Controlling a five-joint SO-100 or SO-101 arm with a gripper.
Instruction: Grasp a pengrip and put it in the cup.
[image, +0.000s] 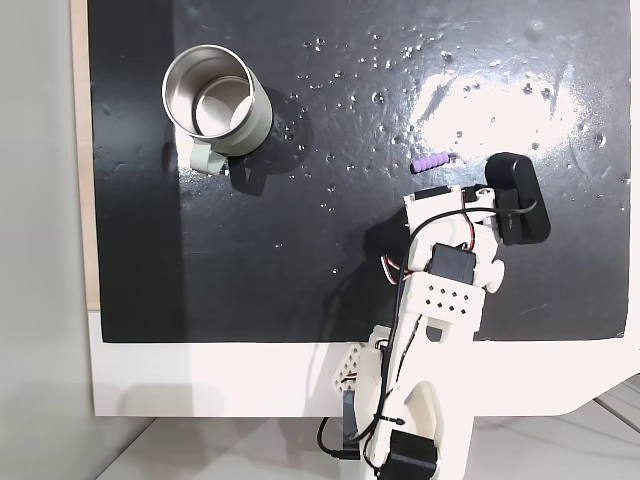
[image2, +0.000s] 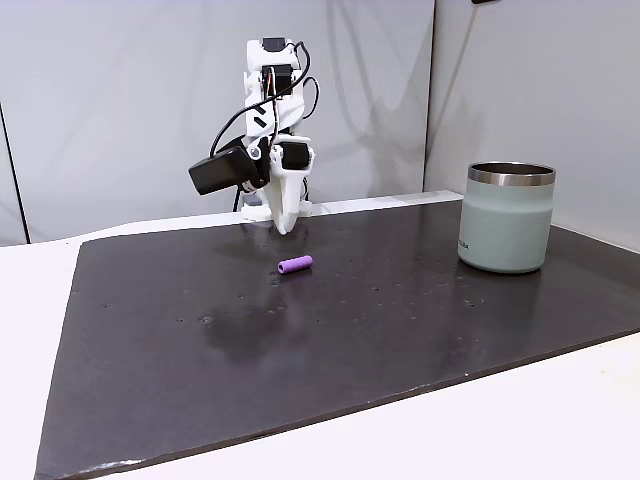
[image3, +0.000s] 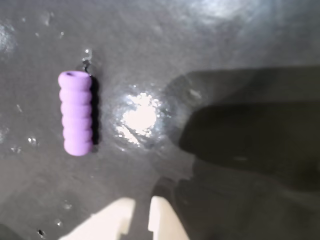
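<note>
While seen from above in a fixed view, gripper (image: 452, 192) sits just short of pengrip (image: 432, 161), which lies on its side a little ahead of the tips and slightly left in picture; long axis runs roughly across the reach direction. Not touching. Cup (image: 217, 103) stands well apart, far to picture left and further out, mouth up, handle toward the arm side.

From the low fixed view, gripper (image2: 284, 222) hangs tips-down just above the mat (image2: 350, 330), with pengrip (image2: 295, 265) lying nearer the camera than the tips, apart from them. Cup (image2: 507, 218) upright, well off to picture right. Nothing else standing on the dark mat; pale walls behind.

Through the wrist view, 2 pale fingertips (image3: 162, 220) enter at the bottom edge, only a thin gap between them, nothing held. Pengrip (image3: 76, 113) up and left of them, long axis pointing away from the tips. Mat glossy, speckled, strong glare spot beside the tube.

Judgement: shift left and forward, open wider, no need to rotate the wrist to span the short width.
</note>
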